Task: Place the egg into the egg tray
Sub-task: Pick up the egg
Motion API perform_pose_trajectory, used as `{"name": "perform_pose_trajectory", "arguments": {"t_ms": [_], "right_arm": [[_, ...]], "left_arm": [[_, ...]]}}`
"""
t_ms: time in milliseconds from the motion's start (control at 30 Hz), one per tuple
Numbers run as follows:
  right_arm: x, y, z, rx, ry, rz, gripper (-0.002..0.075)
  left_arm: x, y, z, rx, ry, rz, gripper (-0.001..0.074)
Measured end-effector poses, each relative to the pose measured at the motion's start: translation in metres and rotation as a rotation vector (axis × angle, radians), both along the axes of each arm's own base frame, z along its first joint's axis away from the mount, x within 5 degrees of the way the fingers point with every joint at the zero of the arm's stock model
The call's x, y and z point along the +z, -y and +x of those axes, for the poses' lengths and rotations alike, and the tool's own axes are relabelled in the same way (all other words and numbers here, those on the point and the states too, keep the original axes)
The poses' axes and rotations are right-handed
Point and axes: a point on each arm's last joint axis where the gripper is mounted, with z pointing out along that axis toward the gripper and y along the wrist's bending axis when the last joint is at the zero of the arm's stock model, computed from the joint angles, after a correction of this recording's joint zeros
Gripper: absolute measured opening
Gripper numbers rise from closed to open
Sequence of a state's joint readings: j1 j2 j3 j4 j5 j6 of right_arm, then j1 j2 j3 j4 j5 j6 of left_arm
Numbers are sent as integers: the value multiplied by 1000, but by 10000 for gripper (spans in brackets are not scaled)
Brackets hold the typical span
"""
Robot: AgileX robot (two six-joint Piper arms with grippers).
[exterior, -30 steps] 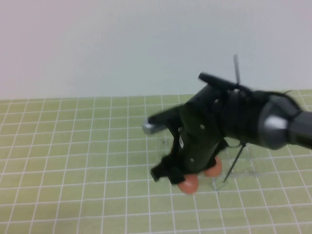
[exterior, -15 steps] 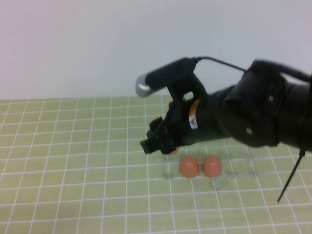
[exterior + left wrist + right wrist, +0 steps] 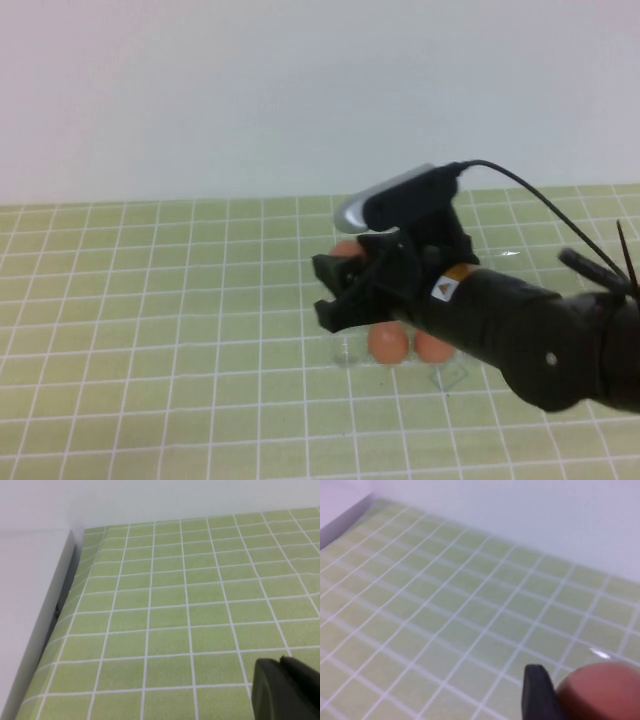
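Note:
My right gripper (image 3: 338, 290) hangs above the clear egg tray's (image 3: 452, 375) left end, shut on a reddish-brown egg (image 3: 346, 249) that shows between its fingers. In the right wrist view that egg (image 3: 600, 692) presses against one dark finger (image 3: 537, 692); the other finger is out of frame. Two more eggs (image 3: 387, 343) (image 3: 432, 346) sit side by side in the tray's cups, partly hidden by the right arm. My left gripper (image 3: 286, 690) is shut and empty, well above bare green grid mat; it does not show in the high view.
The green grid mat (image 3: 150, 330) covers the table up to a white back wall (image 3: 200, 100). A white side wall (image 3: 30, 610) borders the mat close to my left gripper. The right arm's black cable (image 3: 540, 205) loops above the tray.
The right arm has moved up and toward the near right. The egg, barely visible under the fingers before, now shows higher up between them. The two tray eggs have not moved.

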State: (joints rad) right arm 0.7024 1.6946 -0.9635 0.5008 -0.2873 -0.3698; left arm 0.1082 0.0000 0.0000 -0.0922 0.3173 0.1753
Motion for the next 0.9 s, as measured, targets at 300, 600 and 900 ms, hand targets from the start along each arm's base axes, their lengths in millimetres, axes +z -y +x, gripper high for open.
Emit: {"name": "perform_pose_trajectory", "arguments": {"t_ms": [300, 600, 900], "right_arm": [[-22, 33, -9, -204, 73, -65, 377], [-22, 55, -15, -364, 86, -61, 377], [-31, 76, -26, -472, 4, 1, 377]], "left_arm": [[0, 0, 0, 0, 0, 0, -2], [0, 0, 0, 0, 0, 0, -2], [0, 0, 0, 0, 0, 0, -2]]}}
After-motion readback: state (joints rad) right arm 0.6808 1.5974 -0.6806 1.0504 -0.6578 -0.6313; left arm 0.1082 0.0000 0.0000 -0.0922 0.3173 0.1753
